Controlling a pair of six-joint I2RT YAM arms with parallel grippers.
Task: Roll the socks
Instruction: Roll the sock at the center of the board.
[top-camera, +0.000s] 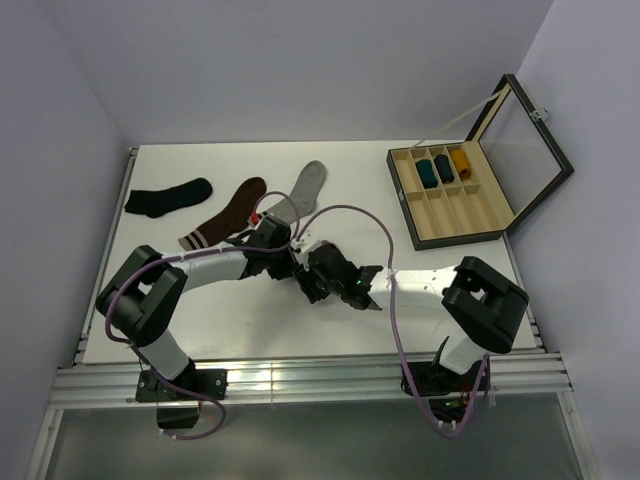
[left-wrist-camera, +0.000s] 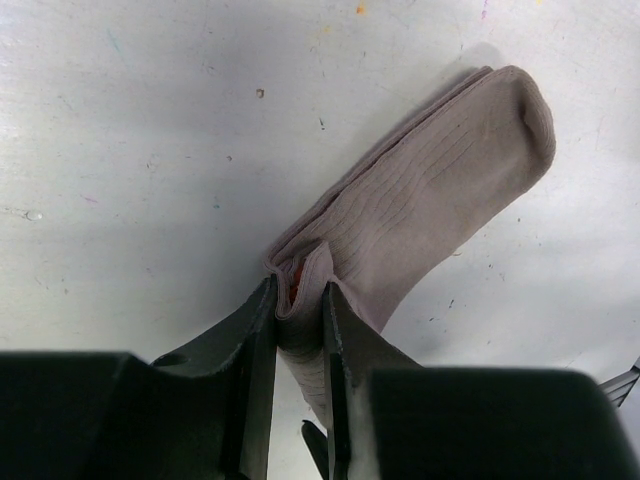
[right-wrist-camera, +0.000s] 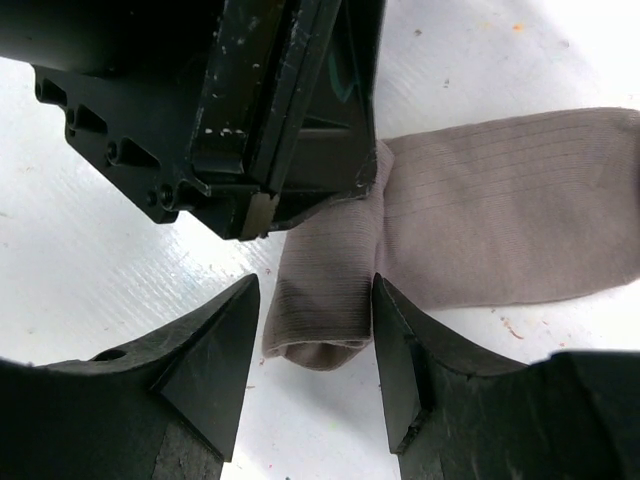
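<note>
The socks (top-camera: 307, 186) lie as one flat, pale grey-pink strip at the table's middle back, toe end far from me. I cannot tell the two apart. My left gripper (top-camera: 283, 250) is shut on a raised fold of them (left-wrist-camera: 300, 290), and a bit of red shows inside the pinch. The toe (left-wrist-camera: 520, 110) rests flat on the table. My right gripper (right-wrist-camera: 315, 290) stands open astride the folded-over near end (right-wrist-camera: 322, 320). Its right finger (right-wrist-camera: 395, 350) touches the fabric's edge, while the left finger (right-wrist-camera: 215, 360) stands apart from it. In the top view it (top-camera: 312, 280) sits just right of the left one.
A dark brown sock with a pale striped cuff (top-camera: 225, 222) and a black sock (top-camera: 167, 197) lie left of the grippers. An open wooden box (top-camera: 470, 225) at the back right holds three rolled socks (top-camera: 441, 167). Its glass lid (top-camera: 525, 140) leans open.
</note>
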